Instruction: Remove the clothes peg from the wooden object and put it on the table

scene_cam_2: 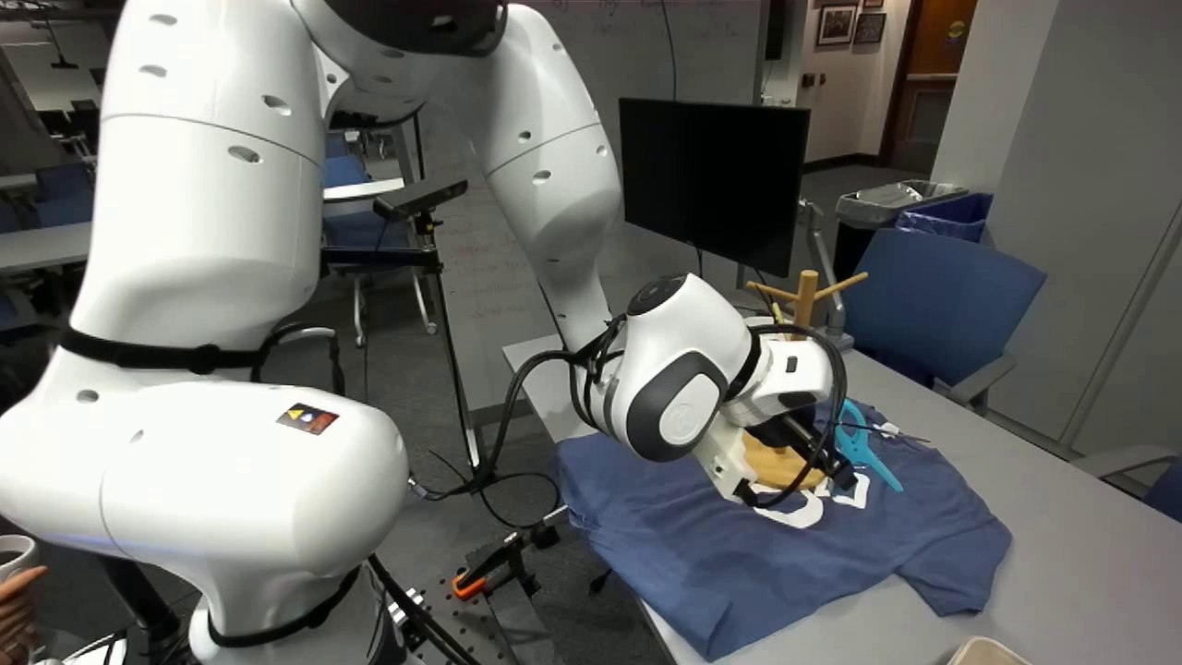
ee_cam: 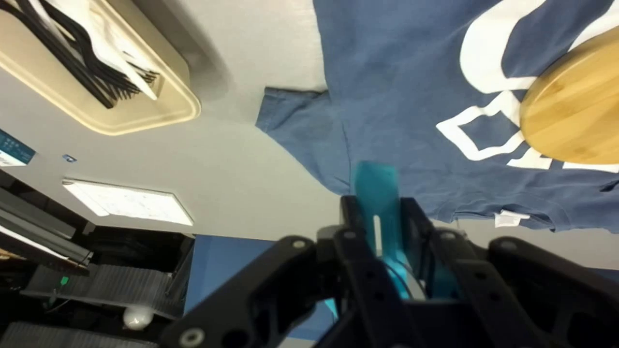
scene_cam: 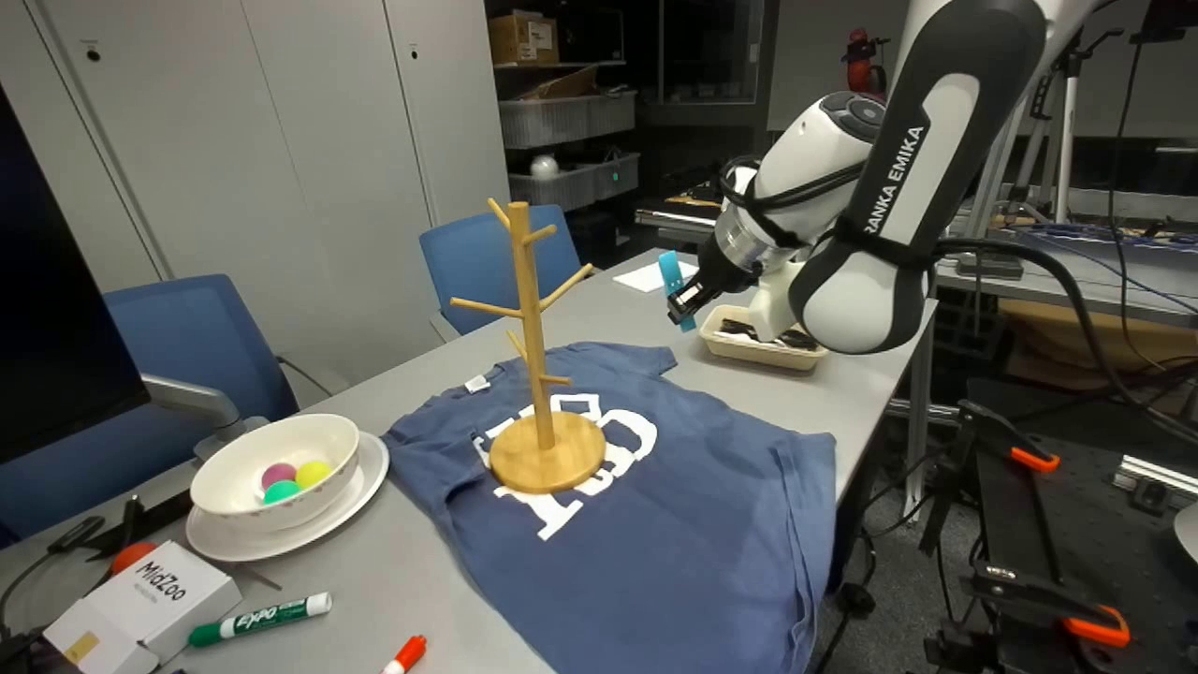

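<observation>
The teal clothes peg (scene_cam: 670, 270) is held between the fingers of my gripper (scene_cam: 688, 301), in the air above the table (scene_cam: 440, 374). It also shows in an exterior view (scene_cam_2: 859, 443) and in the wrist view (ee_cam: 377, 186), where the fingers (ee_cam: 380, 212) press its two sides. The peg is apart from the wooden object (scene_cam: 532, 328), which stands upright on the shirt with its branches bare. In the wrist view only part of its round base (ee_cam: 575, 106) shows, at the right edge. In an exterior view my arm hides part of the stand (scene_cam_2: 805, 300).
A dark blue shirt (scene_cam: 674, 505) lies under the stand. A beige tray of cutlery (scene_cam: 763, 356) stands below and beside my gripper. A white paper (scene_cam: 650, 276) lies at the far end. A bowl (scene_cam: 225, 477) on a plate, a white box (scene_cam: 154, 599) and markers lie at the other end.
</observation>
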Controlling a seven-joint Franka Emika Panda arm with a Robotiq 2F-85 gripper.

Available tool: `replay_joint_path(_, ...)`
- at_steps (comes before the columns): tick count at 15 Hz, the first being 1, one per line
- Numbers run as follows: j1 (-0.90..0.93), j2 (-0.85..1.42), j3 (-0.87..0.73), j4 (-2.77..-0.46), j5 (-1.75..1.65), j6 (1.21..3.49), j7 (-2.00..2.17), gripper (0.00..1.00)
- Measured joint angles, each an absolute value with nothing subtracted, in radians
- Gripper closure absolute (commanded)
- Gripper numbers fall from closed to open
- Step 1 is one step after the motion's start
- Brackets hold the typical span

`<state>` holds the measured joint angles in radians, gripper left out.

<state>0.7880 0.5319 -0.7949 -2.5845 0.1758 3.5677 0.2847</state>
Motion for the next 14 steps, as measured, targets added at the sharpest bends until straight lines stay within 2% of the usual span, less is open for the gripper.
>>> replay_joint_path(5, 0.551, 0.452, -0.547, -2.571, 0.193, 3.485, 0.190, 0.94)
replay_joint_path(14, 0.165, 0.378, -0.206, -2.397, 0.158, 3.066, 0.131, 0.94)
